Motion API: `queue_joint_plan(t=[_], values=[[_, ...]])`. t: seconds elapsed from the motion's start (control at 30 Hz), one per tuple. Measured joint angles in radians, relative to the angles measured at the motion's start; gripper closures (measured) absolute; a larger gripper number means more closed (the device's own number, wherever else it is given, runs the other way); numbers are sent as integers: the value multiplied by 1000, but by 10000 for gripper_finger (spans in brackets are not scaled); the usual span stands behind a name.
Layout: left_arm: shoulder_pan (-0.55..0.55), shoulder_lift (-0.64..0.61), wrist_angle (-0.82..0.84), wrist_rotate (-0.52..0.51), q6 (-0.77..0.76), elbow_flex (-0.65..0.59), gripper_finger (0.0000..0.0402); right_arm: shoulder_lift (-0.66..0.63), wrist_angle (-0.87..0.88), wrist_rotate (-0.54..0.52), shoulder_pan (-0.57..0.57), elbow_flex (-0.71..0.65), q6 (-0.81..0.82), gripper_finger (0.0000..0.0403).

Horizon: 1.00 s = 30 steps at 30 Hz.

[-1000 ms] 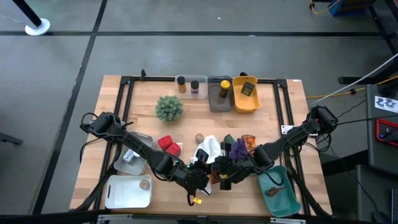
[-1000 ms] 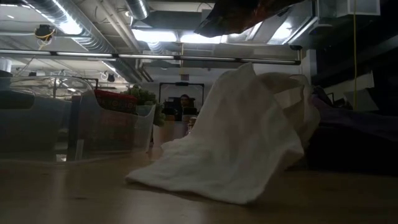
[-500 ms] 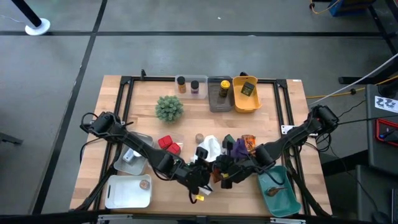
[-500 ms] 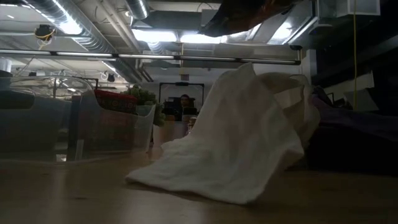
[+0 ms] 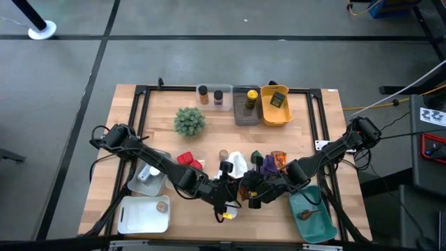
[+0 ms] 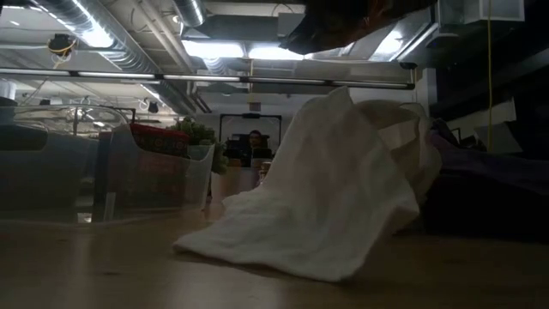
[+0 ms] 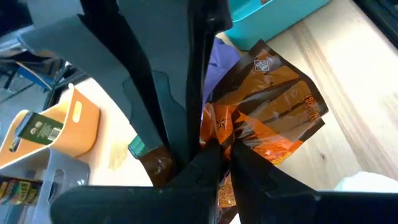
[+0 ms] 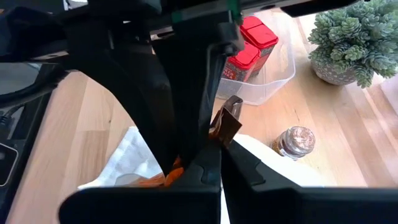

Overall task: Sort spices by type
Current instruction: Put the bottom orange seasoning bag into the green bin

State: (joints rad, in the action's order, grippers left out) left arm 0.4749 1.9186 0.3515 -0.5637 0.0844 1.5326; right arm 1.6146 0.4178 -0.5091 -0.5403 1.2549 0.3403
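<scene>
Both grippers meet above the table's near middle. My left gripper and my right gripper face each other fingertip to fingertip, both shut on one orange-red foil packet. More orange-red packets lie flat on the table against the purple cloth. The white cloth lies heaped just beyond the grippers. Red tins stand in a clear tub. A small round spice jar sits on the wood. My left gripper pinches the foil packet at one edge between its two fingers, coming slanted down from the table's left. The packet is held off the table. My right gripper pinches the same packet's opposite edge from the table's right; its fingers hide most of the packet.
A spiky green plant stands left of centre. Two jars, a grey bin and a yellow bin line the far edge. A teal bin sits near right, a white tray with a disc near left.
The two grippers, joined at the packet, have drifted a little toward the table's far side. Both have stayed shut.
</scene>
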Motion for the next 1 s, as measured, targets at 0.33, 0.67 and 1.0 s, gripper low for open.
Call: queue_joint_plan(t=[0.33, 0.67, 1.0], values=[[-14, 0, -23, 14, 6, -1, 381, -1, 6, 1, 0, 0, 2, 402], [-16, 2, -68, 17, 7, -2, 274, -3, 2, -5, 0, 0, 2, 403], [69, -35, -68, 13, 134, 3, 228, -63, 72, -3, -3, 0, 32, 403]])
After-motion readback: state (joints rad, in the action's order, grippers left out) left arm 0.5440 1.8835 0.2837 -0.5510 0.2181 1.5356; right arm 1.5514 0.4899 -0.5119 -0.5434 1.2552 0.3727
